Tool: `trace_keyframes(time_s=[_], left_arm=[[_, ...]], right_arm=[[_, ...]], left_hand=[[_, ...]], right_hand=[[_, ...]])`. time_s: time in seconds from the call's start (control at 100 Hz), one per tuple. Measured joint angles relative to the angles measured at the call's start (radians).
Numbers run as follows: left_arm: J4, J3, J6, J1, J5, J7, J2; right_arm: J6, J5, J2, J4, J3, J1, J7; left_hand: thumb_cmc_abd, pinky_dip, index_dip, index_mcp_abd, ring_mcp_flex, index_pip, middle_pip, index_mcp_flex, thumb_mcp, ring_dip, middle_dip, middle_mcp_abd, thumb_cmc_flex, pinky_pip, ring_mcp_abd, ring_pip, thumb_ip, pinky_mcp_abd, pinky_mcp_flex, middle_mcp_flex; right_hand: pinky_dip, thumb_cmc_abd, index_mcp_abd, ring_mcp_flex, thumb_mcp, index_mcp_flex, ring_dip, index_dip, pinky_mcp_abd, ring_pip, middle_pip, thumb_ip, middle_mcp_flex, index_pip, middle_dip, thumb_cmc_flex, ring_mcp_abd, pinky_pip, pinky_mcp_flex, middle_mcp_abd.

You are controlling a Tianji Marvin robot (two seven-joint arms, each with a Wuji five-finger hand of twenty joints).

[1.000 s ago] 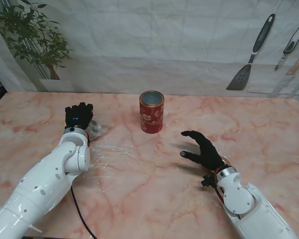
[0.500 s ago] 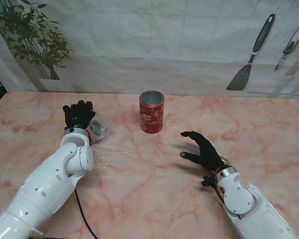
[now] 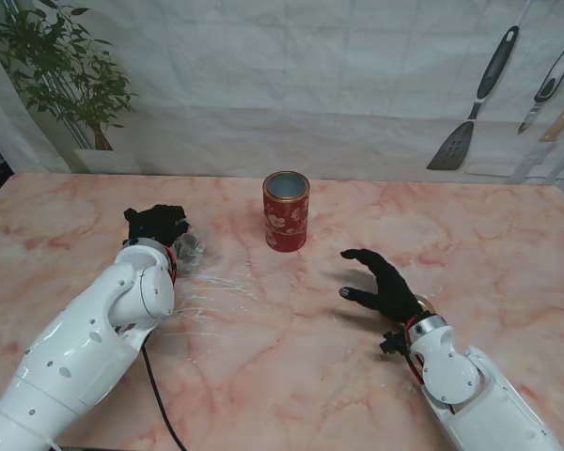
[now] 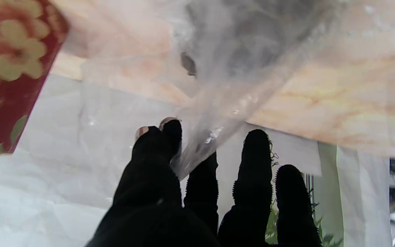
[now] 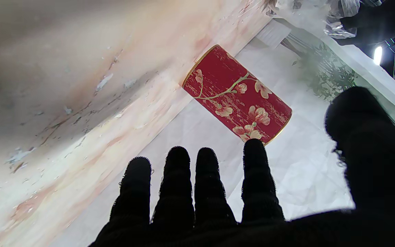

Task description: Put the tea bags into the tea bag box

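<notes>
A plant [image 3: 61,66] stands at the far left corner behind the marble table [image 3: 508,254], and a spatula [image 3: 470,103] and two other utensils [image 3: 550,80] hang on the white backdrop at the far right; none of them lies between the hands and the tin [image 3: 286,210]. The tin, a red cylinder with a floral print and gold rims, stands upright and open-topped near the middle of the table, toward the far edge. No brand or writing can be read on it or anywhere else. The left hand [image 3: 156,225] sits to the left of the tin, apart from it, with its fingers curled in on a clear plastic tea bag [image 3: 188,247] that shows just to its right. The left wrist view shows the thumb and a finger [image 4: 202,178] pinching a corner of that bag [image 4: 238,61], which is see-through with a greyish fill, blurred, and raised off the marble; I cannot tell whether any part of it touches the table. The tin's red side [image 4: 9,68] appears in that same view, beside the bag but clear of it. The right hand [image 3: 383,282] hovers nearer to me and to the right of the tin, well apart from it, fingers [image 5: 204,185] spread and holding nothing, with the tin [image 5: 238,96] in open sight beyond them. Faint white scuffs [image 3: 207,287] mark the marble beside the left arm.
</notes>
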Motion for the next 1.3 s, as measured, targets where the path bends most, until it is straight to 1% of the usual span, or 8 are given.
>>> trace_keyframes(time_s=[0.08,0.21,0.36,0.52,0.73,0.85,1.07,1.3], left_arm=[[-0.006,-0.004,0.003,0.004,-0.089,0.056,-0.001],[0.014,-0.001,0.009,0.003,-0.032,0.099,-0.010],[0.055,0.011,0.022,-0.004,-0.076,0.224,-0.030],[0.075,0.024,0.040,-0.012,-0.059,0.231,-0.042],[0.124,0.032,0.041,-0.020,-0.100,0.364,-0.071],[0.128,0.027,0.012,-0.017,-0.098,0.378,-0.080],[0.059,0.009,-0.008,0.034,-0.098,0.390,-0.080],[-0.027,0.020,0.004,0.086,-0.098,0.406,-0.082]], right_arm=[[0.002,0.000,0.000,0.000,-0.001,0.001,0.002],[0.006,0.001,0.001,0.000,-0.002,0.002,0.006],[0.016,0.001,0.001,0.000,-0.002,0.002,0.007],[0.022,0.001,0.002,0.000,-0.005,0.003,0.011],[0.015,0.014,0.004,0.012,-0.014,0.014,0.030],[-0.053,0.122,0.009,0.048,-0.023,0.042,0.130],[-0.128,0.268,0.030,0.096,-0.064,0.110,0.265],[-0.157,0.355,0.051,0.117,-0.130,0.194,0.393]], left_hand=[[0.002,0.000,0.095,0.033,0.004,0.024,0.022,0.000,0.000,0.056,0.059,0.000,0.000,0.014,0.000,0.043,0.000,-0.001,-0.001,0.021],[0.050,0.000,0.258,0.068,0.050,0.056,0.102,0.000,-0.003,0.137,0.062,0.000,0.000,0.025,0.000,0.075,0.000,-0.001,-0.003,0.053],[0.099,0.010,0.383,0.079,0.116,0.178,0.216,0.014,-0.004,0.188,0.059,-0.014,-0.033,0.049,0.000,0.150,0.000,0.002,0.031,0.117],[0.111,0.062,0.476,0.044,0.201,0.361,0.314,0.106,-0.004,0.226,0.079,-0.041,-0.107,0.067,-0.009,0.225,0.003,0.006,0.089,0.210],[0.111,0.188,0.484,0.018,0.306,0.562,0.451,0.233,-0.005,0.262,0.110,-0.051,-0.155,0.113,-0.012,0.384,0.011,0.010,0.182,0.340],[0.099,0.274,0.452,0.014,0.381,0.600,0.490,0.281,-0.005,0.273,0.110,-0.049,-0.157,0.167,0.002,0.509,0.013,-0.007,0.272,0.391],[0.074,0.335,0.428,0.007,0.458,0.626,0.528,0.344,-0.005,0.261,0.110,-0.038,-0.166,0.187,0.012,0.609,0.023,-0.008,0.345,0.458],[0.060,0.337,0.410,0.016,0.491,0.634,0.544,0.370,0.003,0.239,0.110,-0.023,-0.166,0.197,0.014,0.609,0.023,-0.008,0.371,0.487]], right_hand=[[0.000,0.000,0.000,0.000,0.000,0.000,0.000,0.000,0.000,0.000,0.000,0.000,0.000,0.000,0.000,0.000,0.000,-0.002,0.000,0.000],[0.001,0.000,0.001,0.000,0.000,0.000,0.000,0.000,0.000,0.000,0.000,0.000,0.000,0.000,0.000,0.000,0.000,-0.003,0.000,0.000],[0.001,0.000,0.002,0.000,0.015,0.001,0.000,0.000,0.000,0.000,0.002,0.000,0.000,0.006,0.000,-0.001,0.000,-0.003,0.000,0.000],[0.001,0.000,0.002,0.000,0.017,0.001,0.000,0.000,0.000,0.000,0.006,0.000,0.000,0.009,0.000,-0.001,0.000,-0.004,0.000,0.000],[0.001,0.000,0.012,0.000,0.029,0.039,0.017,-0.001,0.000,0.025,0.046,0.000,0.000,0.024,0.015,-0.001,0.000,-0.003,0.000,0.000],[0.003,0.001,0.013,0.000,0.030,0.096,0.038,-0.013,0.000,0.063,0.109,0.000,0.000,0.057,0.048,-0.001,0.000,-0.002,0.000,0.000],[0.034,0.001,-0.013,0.010,0.101,0.211,0.120,-0.014,0.000,0.202,0.289,0.000,0.000,0.125,0.147,-0.001,0.009,0.019,0.004,0.000],[0.054,0.001,-0.024,0.010,0.141,0.296,0.208,-0.047,0.001,0.387,0.463,0.000,0.000,0.150,0.274,0.001,0.023,0.085,0.008,0.000]])
